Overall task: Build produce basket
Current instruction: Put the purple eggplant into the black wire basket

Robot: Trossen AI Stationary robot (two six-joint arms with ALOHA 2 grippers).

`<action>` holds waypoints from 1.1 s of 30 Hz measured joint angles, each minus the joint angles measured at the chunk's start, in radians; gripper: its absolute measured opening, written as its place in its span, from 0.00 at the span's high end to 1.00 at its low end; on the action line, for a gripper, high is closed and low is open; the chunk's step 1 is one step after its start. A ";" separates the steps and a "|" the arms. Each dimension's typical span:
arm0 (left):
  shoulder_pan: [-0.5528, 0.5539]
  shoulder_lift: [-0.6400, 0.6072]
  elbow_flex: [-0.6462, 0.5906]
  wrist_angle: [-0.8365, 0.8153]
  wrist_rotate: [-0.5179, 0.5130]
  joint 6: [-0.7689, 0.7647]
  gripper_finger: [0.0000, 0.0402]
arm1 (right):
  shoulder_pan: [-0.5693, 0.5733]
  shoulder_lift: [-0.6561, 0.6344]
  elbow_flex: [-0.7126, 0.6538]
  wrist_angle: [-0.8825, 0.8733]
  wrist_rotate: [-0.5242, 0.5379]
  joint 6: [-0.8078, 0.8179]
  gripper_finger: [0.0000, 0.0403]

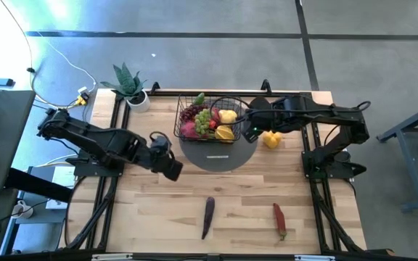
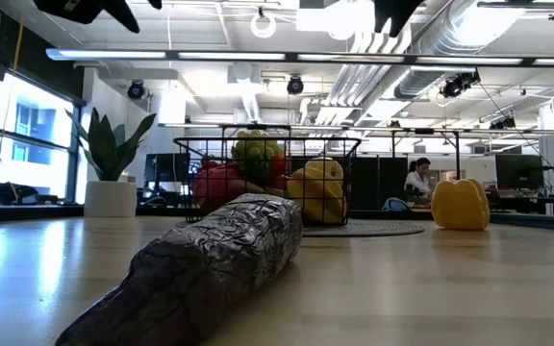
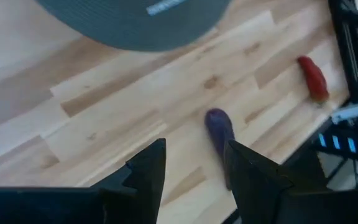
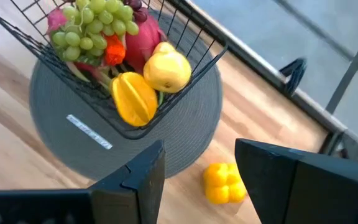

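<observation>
The black wire basket (image 1: 207,118) stands on the grey round mat (image 1: 218,154) at the table's far middle. It holds produce: green grapes (image 4: 89,25), pink dragon fruit, and yellow pieces (image 4: 166,70). A yellow pepper (image 1: 271,139) lies on the table right of the mat. A purple pod (image 1: 207,216) and a red pod (image 1: 279,220) lie near the front edge. My left gripper (image 1: 174,170) hangs open above the table left of the mat, with the purple pod (image 3: 219,132) beyond its fingers. My right gripper (image 1: 251,133) hovers open over the mat's right edge, empty.
A spiky green plant in a white pot (image 1: 133,90) stands at the table's far left corner. In the low view the purple pod (image 2: 210,274) fills the foreground. Bare wood lies between the mat and the two pods. A person sits far off in the room behind (image 2: 417,180).
</observation>
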 joint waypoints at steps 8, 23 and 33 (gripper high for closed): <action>-0.035 0.054 0.004 0.222 0.000 0.084 0.62 | -0.006 0.001 0.000 0.000 -0.045 0.063 0.56; -0.067 0.219 0.001 0.357 -0.030 0.023 0.62 | -0.006 0.000 -0.002 0.001 -0.076 0.046 0.56; -0.108 0.301 0.000 0.342 -0.025 0.033 0.62 | 0.020 0.005 -0.002 0.021 -0.240 -0.032 0.56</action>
